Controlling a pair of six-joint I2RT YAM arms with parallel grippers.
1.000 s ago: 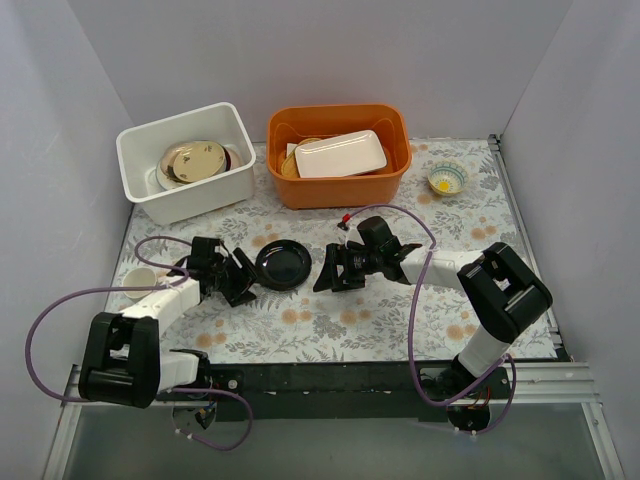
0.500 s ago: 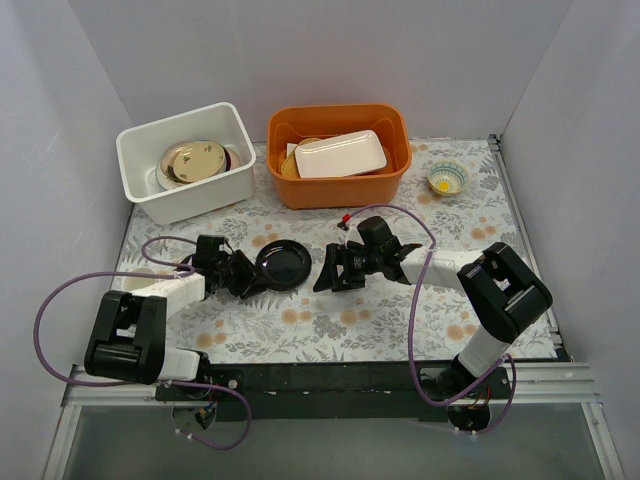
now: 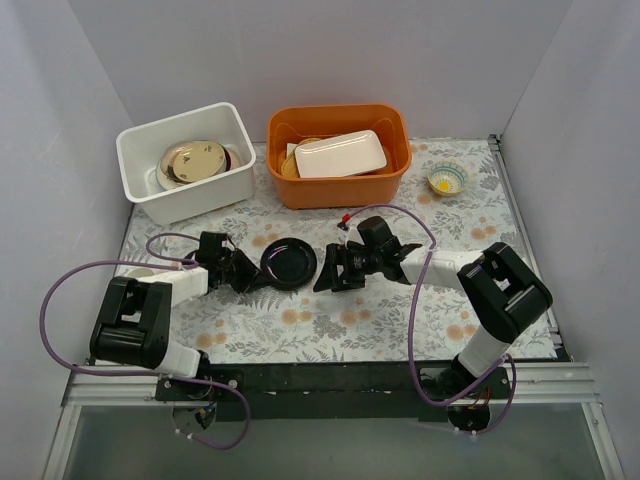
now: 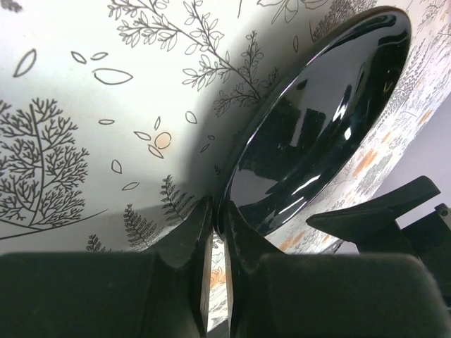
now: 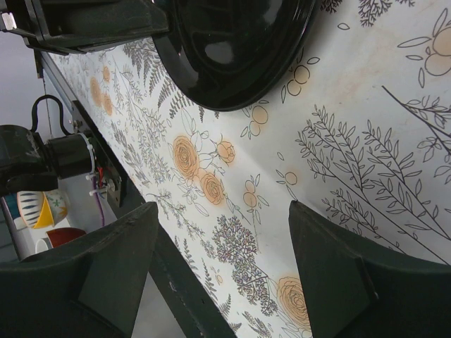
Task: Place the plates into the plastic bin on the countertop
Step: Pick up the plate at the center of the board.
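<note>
Black plate [image 5: 232, 42] partly cropped, rim pinched by L fingers [image 4: 184, 243]; R fingers [image 5: 116, 271] apart, empty

My left arm [image 3: 175, 286] lay low and reached toward the right, with the wrist turned so that the left hand [image 3: 252, 272] pointed sideways. Its two fingers [image 4: 190, 239] were pressed almost together and pinched the rim of the dark plate [image 3: 290, 264]. My right arm [image 3: 445, 268] was bent at the elbow and reached toward the left, also low. The right hand [image 3: 325, 270] faced the left one, and its fingers [image 5: 116, 271] stood wide apart.
</note>
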